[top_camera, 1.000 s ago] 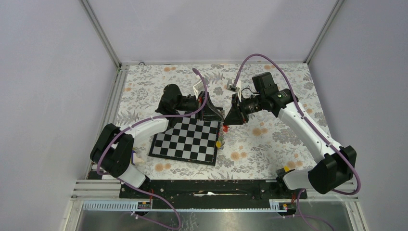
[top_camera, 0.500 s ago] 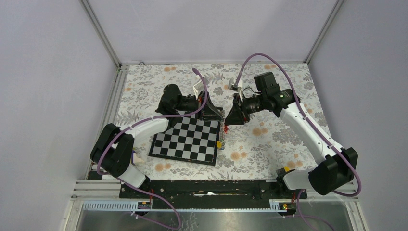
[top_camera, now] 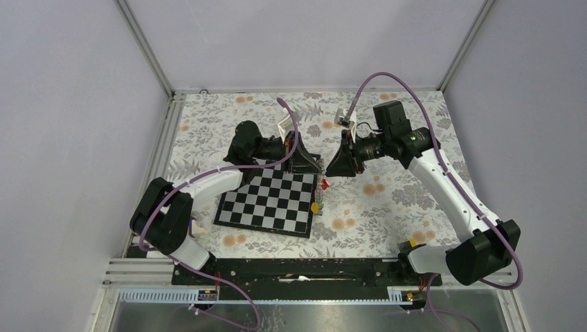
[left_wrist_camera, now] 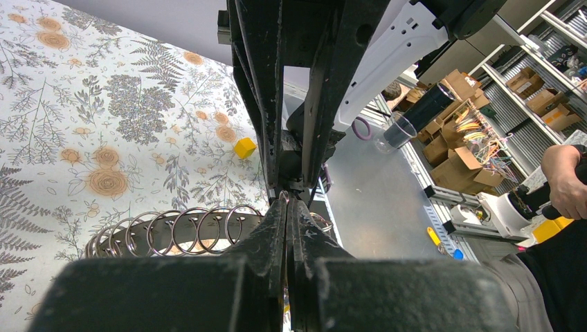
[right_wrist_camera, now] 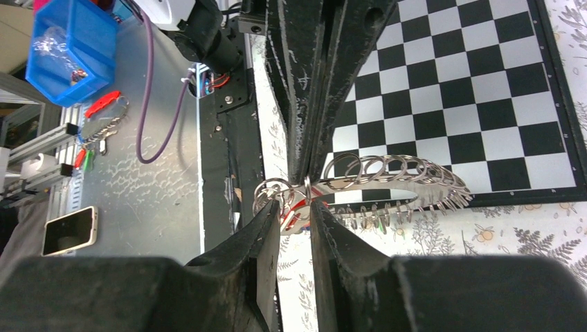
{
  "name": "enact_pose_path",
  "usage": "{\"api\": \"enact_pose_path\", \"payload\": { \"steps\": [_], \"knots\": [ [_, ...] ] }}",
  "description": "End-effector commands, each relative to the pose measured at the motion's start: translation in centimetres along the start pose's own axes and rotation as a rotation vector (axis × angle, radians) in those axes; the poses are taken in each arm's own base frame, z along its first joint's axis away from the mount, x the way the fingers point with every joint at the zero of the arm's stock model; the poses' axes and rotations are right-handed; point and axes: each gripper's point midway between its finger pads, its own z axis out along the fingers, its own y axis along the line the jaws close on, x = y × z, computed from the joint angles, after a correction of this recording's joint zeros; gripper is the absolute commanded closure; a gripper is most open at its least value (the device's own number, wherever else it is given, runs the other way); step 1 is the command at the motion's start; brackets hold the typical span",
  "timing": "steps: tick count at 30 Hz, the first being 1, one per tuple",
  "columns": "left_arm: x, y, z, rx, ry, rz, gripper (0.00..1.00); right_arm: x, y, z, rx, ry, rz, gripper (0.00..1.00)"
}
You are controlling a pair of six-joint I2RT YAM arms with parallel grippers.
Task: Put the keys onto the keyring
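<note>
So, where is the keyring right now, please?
The keyring is pinched in the left gripper, just left of the right gripper, over the far right corner of the chessboard in the top view.

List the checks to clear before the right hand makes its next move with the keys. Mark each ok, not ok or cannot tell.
1. Left hand clamps the keyring: ok, its fingers are closed on it.
2. Right hand grips a key: cannot tell. The red-tagged key sits between its parted fingers.
3. Both hands meet tip to tip at the keyring: ok.
4. Red-tagged key threaded on: cannot tell, the metal overlaps.
5. Next key located: ok, yellow tag lies at the chessboard edge.
</note>
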Motion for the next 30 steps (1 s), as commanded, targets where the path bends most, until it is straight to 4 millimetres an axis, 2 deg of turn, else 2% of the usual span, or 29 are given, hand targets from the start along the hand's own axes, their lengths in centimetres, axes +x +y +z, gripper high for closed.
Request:
{"api": "enact_pose_path", "payload": {
  "steps": [1, 9, 27, 30],
  "knots": [
    [-1.7, -0.6, 0.0, 0.011, -0.038, 0.094, 1.00, -0.9, 0.7, 0.1, -0.045, -0.031, -0.010, 0.70],
    [-1.7, -0.7, 0.0, 0.015, -0.039, 0.098, 1.00, -0.3, 0.2, 0.9, -0.048, -0.010, 0.002, 0.70],
    [-1.7, -0.6, 0.0, 0.014, -0.039, 0.091, 1.00, 0.3, 0.4, 1.5, -0.061, 0.008, 0.005, 0.72],
    [-1.7, -0.6, 0.0, 0.015, -0.039, 0.091, 1.00, 0.2, 0.3, 1.4, -0.057, 0.007, 0.002, 0.78]
  ]
}}
